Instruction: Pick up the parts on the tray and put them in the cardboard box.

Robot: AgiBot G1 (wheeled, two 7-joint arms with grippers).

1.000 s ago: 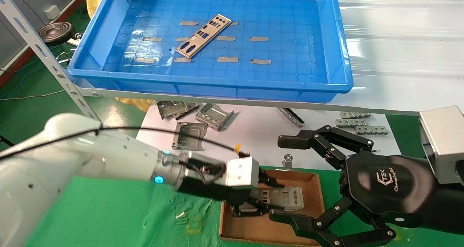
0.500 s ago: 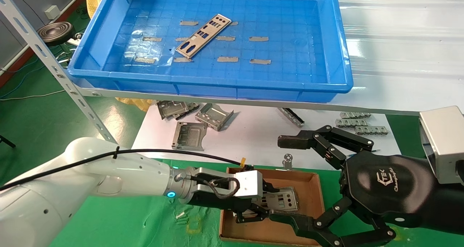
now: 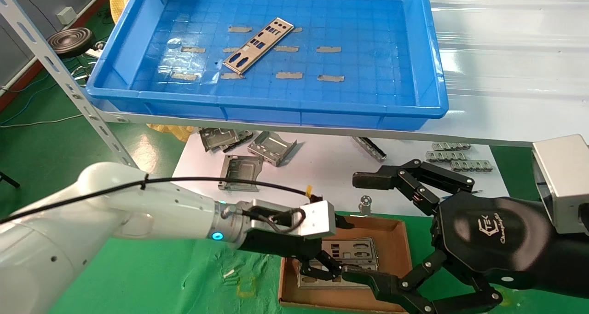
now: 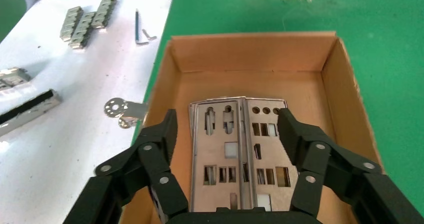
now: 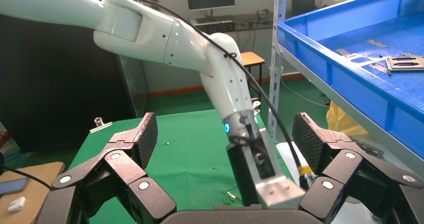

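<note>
Parts-wise, there's one plate (image 3: pixel 258 45) left in the tray (image 3: pixel 428 61), lying flat on the blue grid floor, left of centre. Its long axis runs diagonally, with the near end pointing toward the robot's left and the far end angled right. Two more plates (image 4: pixel 237 149) are already lying side by side in the cardboard box (image 4: pixel 345 84), overlapping a bit.

So the thing the next move turns on, as far as I can judge: the remaining plate is up and well away from the left claw (image 3: pixel 329 270), which sits low over the box on the green counter (image 3: pixel 152 277). The tray is on a higher shelf, so it's a lift and a reach forward. The plate lies on the left side of the tray, so the left arm looks like the nearer one to me.

Left claw is partly open with its fingers (image 4: pixel 155 149) either side of the plates in the box, gripping nothing. In the wrist view the plates look flat on the box floor, clear of both pads.

Right claw (image 3: pixel 363 231) is parked just right of the box, wide open and empty.
</note>
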